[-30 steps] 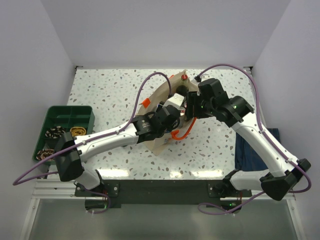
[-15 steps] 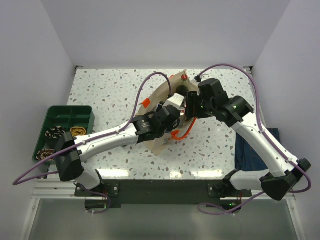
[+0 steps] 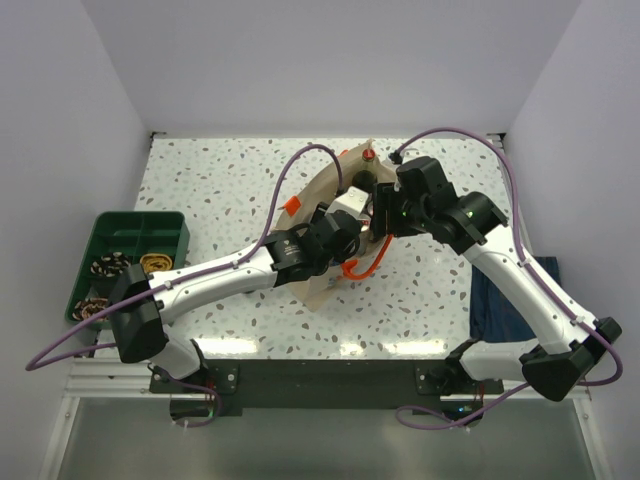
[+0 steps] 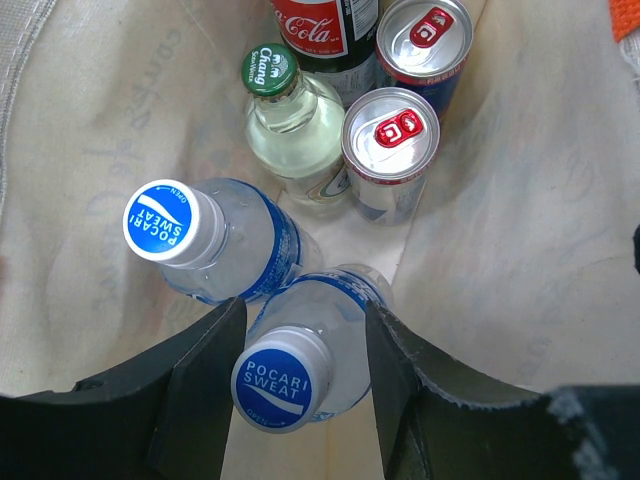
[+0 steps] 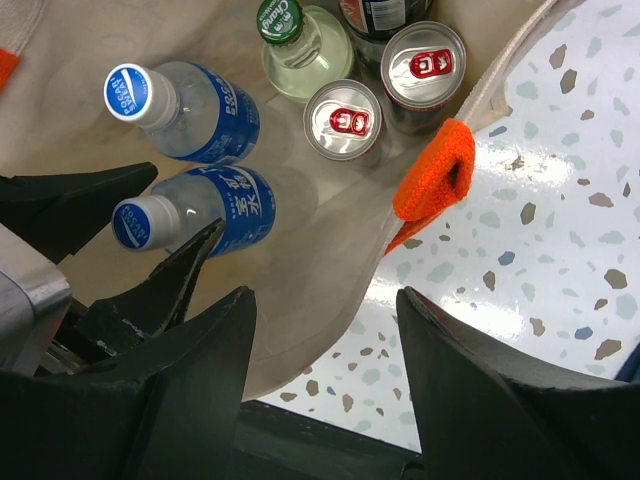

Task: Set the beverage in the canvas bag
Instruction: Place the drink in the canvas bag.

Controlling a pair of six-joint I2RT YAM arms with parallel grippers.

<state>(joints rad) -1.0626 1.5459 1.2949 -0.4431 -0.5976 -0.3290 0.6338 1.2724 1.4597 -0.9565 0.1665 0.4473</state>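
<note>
My left gripper (image 4: 305,308) straddles the upright bottle (image 4: 283,378) at lower centre, inside the bag (image 4: 520,250); my exit is straight up. I have released it.

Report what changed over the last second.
The left claw has opened a little wider without moving, over the canvas bag. It straddles the nearer Pocari Sweat bottle; it has let go. The right claw, open at the bag's rim, the bag and the green tray stayed put.
</note>
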